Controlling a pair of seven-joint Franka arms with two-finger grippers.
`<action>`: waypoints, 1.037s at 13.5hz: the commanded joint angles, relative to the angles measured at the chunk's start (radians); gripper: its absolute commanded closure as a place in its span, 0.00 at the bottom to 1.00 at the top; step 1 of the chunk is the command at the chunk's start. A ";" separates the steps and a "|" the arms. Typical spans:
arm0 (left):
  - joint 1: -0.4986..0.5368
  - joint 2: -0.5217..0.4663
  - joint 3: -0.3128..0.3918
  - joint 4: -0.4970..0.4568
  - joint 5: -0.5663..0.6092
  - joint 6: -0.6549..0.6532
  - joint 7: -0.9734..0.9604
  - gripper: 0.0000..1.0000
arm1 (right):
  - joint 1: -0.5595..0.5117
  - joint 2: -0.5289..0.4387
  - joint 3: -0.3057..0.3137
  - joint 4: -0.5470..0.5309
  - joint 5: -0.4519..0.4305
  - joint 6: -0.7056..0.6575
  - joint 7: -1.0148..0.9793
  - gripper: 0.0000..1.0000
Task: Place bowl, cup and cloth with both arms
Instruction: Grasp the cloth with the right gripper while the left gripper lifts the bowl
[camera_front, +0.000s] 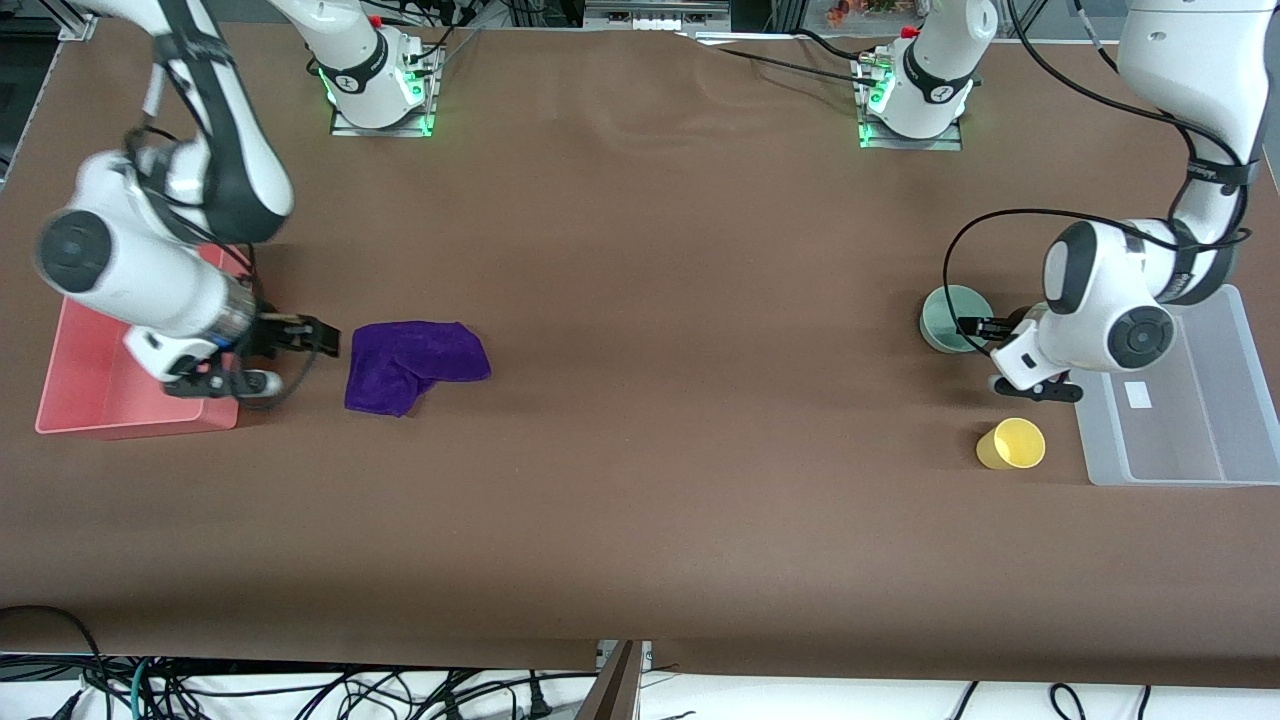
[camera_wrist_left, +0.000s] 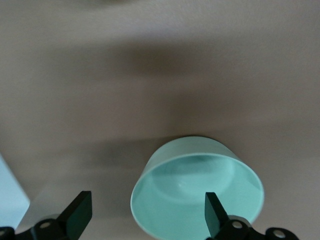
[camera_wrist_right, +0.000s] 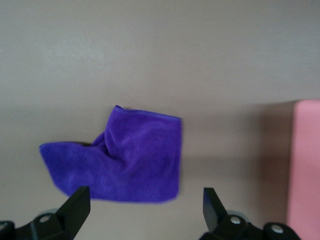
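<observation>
Wide table covered in a smooth brown sheet. Lying directly on it: a crumpled, fuzzy deep purple cloth toward the right arm's end, with a pink rectangular plastic bin just beside it at that end of the table; a small, round, pale mint-green bowl toward the left arm's end; a small, plain yellow plastic cup, nearer the front camera than the bowl; a clear rectangular plastic bin beside both.
</observation>
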 joint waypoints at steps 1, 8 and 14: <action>0.035 -0.028 -0.003 -0.089 0.014 0.100 0.090 0.47 | 0.036 0.039 0.000 -0.081 0.015 0.156 0.056 0.00; 0.032 -0.016 -0.005 -0.086 -0.004 0.091 0.092 1.00 | 0.055 0.098 0.000 -0.226 0.006 0.368 0.056 0.00; 0.020 -0.060 -0.014 0.102 -0.003 -0.210 0.100 1.00 | 0.055 0.164 -0.002 -0.300 0.004 0.554 0.042 0.73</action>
